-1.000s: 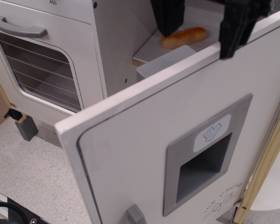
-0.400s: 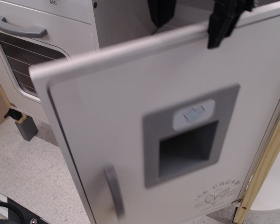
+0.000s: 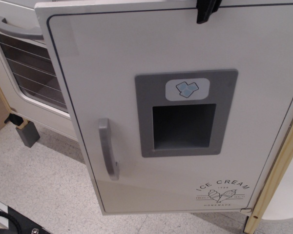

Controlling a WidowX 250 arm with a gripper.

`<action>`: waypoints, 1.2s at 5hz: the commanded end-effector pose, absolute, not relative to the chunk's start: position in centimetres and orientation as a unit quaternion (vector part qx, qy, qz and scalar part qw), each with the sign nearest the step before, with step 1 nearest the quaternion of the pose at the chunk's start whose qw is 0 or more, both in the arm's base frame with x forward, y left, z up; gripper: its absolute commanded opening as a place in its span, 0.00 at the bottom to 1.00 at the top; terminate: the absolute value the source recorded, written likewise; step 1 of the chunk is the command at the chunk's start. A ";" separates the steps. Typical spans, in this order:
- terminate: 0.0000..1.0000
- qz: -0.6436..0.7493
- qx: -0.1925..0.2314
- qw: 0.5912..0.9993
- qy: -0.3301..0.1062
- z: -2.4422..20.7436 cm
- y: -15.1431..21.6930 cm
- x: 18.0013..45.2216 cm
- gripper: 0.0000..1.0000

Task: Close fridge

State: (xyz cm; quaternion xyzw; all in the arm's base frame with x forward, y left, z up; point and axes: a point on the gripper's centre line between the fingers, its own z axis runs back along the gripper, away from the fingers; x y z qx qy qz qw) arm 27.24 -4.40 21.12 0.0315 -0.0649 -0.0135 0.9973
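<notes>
The white fridge door [image 3: 185, 58] fills the view and faces me almost square on, swung nearly flat to the cabinet. It carries a grey dispenser panel [image 3: 185, 114], a grey vertical handle [image 3: 107, 148] and the "ICE CREAM" print [image 3: 223, 192]. Of my gripper [image 3: 201, 5], only one black finger [image 3: 204, 12] shows. It hangs over the door's top edge on the outer face. The other finger is hidden behind the door. The fridge's inside is hidden.
The white oven [image 3: 34, 73], with its lined window and horizontal grey handle [image 3: 14, 28], stands to the left, partly behind the door. A wooden frame edge [image 3: 278, 185] runs down the right. A grey block [image 3: 28, 134] sits on the speckled floor [image 3: 44, 185].
The door has swung from wide open to nearly closed, hiding the bread roll and shelf inside. My gripper moved with the door's top edge.
</notes>
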 end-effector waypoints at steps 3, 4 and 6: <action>0.00 -0.020 0.063 0.991 -0.119 22.3 -4.7 22.4 1.00; 0.00 -0.009 0.075 0.990 -0.122 20.5 -4.1 21.5 1.00; 0.00 0.045 0.019 0.991 -0.123 13.7 -2.9 21.9 1.00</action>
